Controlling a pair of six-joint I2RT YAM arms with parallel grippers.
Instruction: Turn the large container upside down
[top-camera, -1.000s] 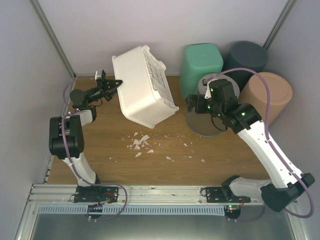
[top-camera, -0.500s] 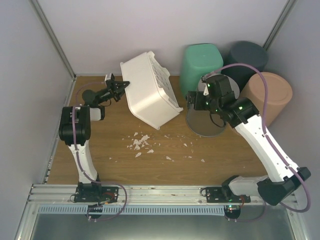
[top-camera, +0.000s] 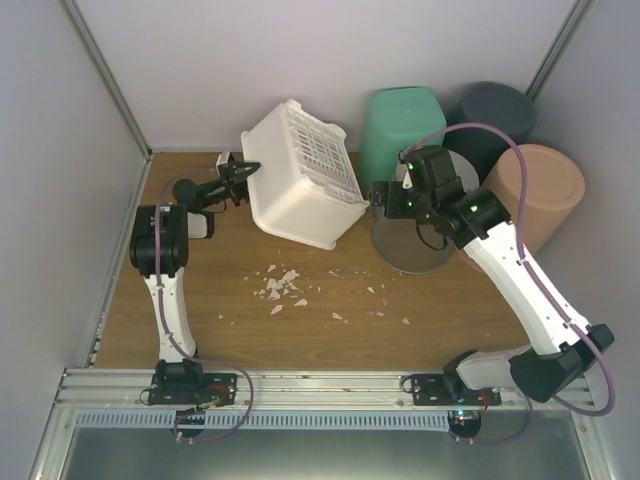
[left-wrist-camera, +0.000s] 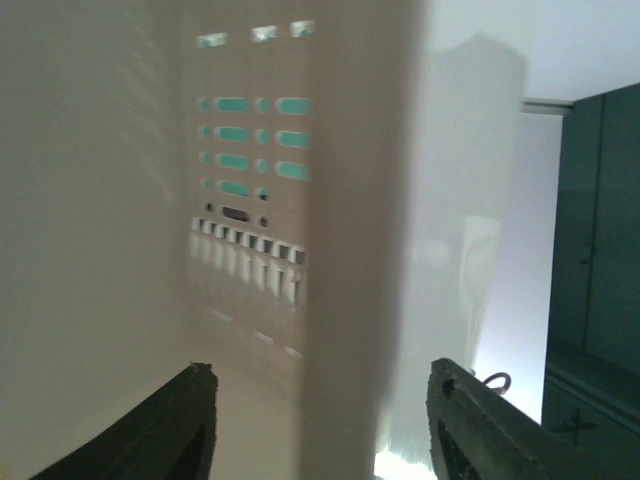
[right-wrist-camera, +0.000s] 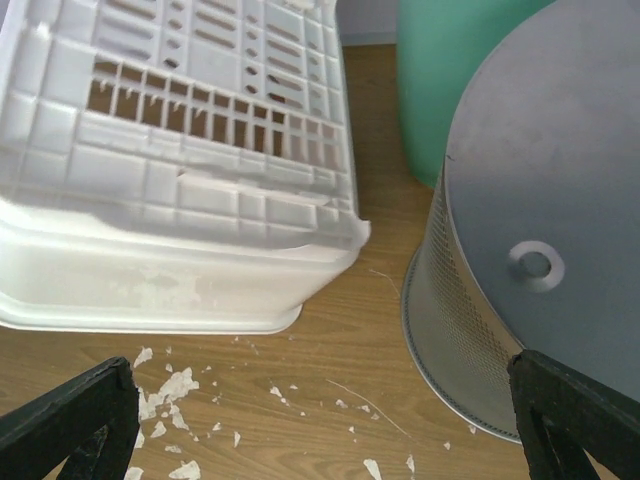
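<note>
Well, the basket (top-camera: 300, 185) is sitting at the back of the table (top-camera: 220, 320), a little left of centre. It is leaning over with its slotted base facing up and to the right, and its near rim is resting down on the wood. The left gripper (top-camera: 240, 170) is reaching in from the left and hovering right at the basket's left wall. In the left wrist view its fingers (left-wrist-camera: 180, 430) are standing apart with the white wall blurring across the gap. I cannot tell whether either pad is touching the plastic. The right gripper (top-camera: 378, 200) is hanging just beside the basket's right corner with its jaws spread wide and gripping nothing. Under it in the right wrist view are bare wood and scattered crumbs (top-camera: 280, 285). A grey mesh bin (top-camera: 410, 245) is standing upside down just right of the basket, below the right arm. Behind the mesh bin a green bin (top-camera: 400, 125), a dark bin (top-camera: 495, 115) and a tan bin (top-camera: 540, 190) are crowding the back right corner. The white crumbs are lying on the wood in front of the basket.
</note>
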